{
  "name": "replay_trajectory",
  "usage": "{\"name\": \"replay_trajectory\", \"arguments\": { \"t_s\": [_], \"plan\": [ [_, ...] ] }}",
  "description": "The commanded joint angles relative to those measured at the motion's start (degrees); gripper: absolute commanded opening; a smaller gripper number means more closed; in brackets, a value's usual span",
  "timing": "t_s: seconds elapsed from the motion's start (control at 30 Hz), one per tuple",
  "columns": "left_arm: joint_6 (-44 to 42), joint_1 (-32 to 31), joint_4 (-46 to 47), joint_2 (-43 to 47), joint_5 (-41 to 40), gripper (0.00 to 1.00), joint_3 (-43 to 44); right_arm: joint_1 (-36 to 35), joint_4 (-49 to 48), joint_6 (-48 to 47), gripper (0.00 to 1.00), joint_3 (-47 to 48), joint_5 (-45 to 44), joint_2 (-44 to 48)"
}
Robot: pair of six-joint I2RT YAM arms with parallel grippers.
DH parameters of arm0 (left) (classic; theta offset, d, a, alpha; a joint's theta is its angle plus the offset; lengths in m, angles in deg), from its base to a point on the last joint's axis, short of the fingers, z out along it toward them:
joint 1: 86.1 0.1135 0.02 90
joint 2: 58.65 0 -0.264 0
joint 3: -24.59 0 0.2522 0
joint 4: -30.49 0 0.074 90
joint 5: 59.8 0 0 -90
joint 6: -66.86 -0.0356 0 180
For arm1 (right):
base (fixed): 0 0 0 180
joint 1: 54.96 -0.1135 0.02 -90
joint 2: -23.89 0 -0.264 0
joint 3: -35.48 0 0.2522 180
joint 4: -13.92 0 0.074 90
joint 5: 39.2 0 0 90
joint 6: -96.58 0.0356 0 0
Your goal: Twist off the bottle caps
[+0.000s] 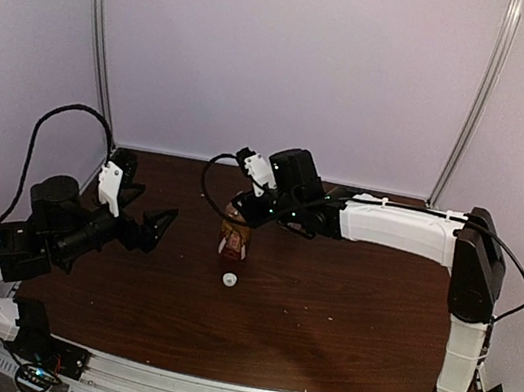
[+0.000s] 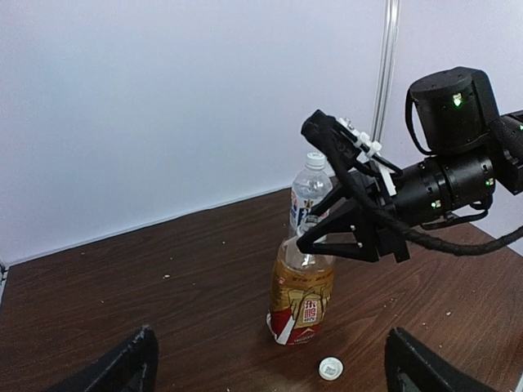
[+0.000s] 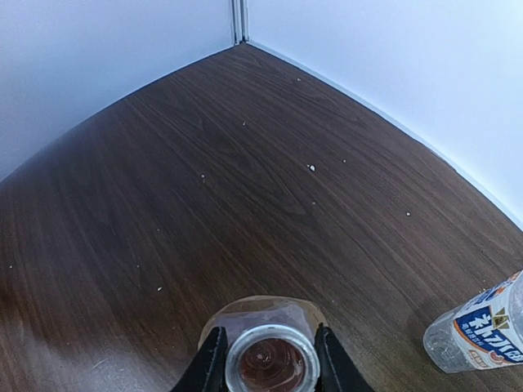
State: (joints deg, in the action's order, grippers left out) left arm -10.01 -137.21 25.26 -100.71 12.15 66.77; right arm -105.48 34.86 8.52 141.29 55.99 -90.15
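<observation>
**Desk:** Starting with the overhead, what have you got?

**Me:** I see the amber bottle (image 1: 233,244) upright near the middle of the bench (image 1: 341,322). The right jaws are down on its top, with that arm reaching in from the right. A loose cap (image 1: 228,277), small and white, lies on the wood just in front of the bottle. My left jaws hang spread wide, off to the bottle's left and clear of it.

**Desk:** And the left wrist?

**Me:** Its fingers (image 2: 122,367) sit in the bottom corners, far apart, with nothing between them. Ahead stands the amber bottle (image 2: 301,298) with its red-and-white label, and the loose cap (image 2: 330,368) is beside its base. The right jaws are pinching its neck. Just behind stands the clear bottle (image 2: 310,196), upright, with a screwed-on cap (image 2: 315,158).

**Desk:** Right wrist?

**Me:** I'm looking straight down into the amber bottle (image 3: 271,359). Its mouth is open with brown liquid inside, and a finger (image 3: 212,363) is pressed against each side of the neck. The clear bottle (image 3: 478,335), with a blue-and-white label, shows at the lower right edge, apart from the jaws.
</observation>
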Motion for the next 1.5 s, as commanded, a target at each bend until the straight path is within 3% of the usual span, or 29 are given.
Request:
{"name": "replay_trajectory", "arguments": {
  "t_s": [0.0,0.3,0.83,1.17,1.47],
  "plan": [
    [0.4,0.0,2.7,-1.4,-0.6,0.98,-1.8,-0.7,-1.8,0.4,0.12,0.3,-3.0,-1.9],
    [1.7,0.0,5.2,-2.6,-1.7,0.98,-4.7,-1.3,-1.4,0.4,0.26,-0.8,-4.5,-1.8],
    [1.5,0.0,5.1,-2.5,-2.3,0.98,-5.3,-1.9,-0.3,0.8,0.62,-0.8,-3.1,1.3],
    [1.4,0.0,5.0,-2.3,-2.5,0.98,-5.7,-1.8,0.9,1.9,0.89,-2.4,-2.9,8.4],
    [1.4,0.0,4.9,-2.1,-1.6,0.98,-5.5,2.4,7.1,2.8,0.96,-1.1,-11.3,14.2]
  ]
}}
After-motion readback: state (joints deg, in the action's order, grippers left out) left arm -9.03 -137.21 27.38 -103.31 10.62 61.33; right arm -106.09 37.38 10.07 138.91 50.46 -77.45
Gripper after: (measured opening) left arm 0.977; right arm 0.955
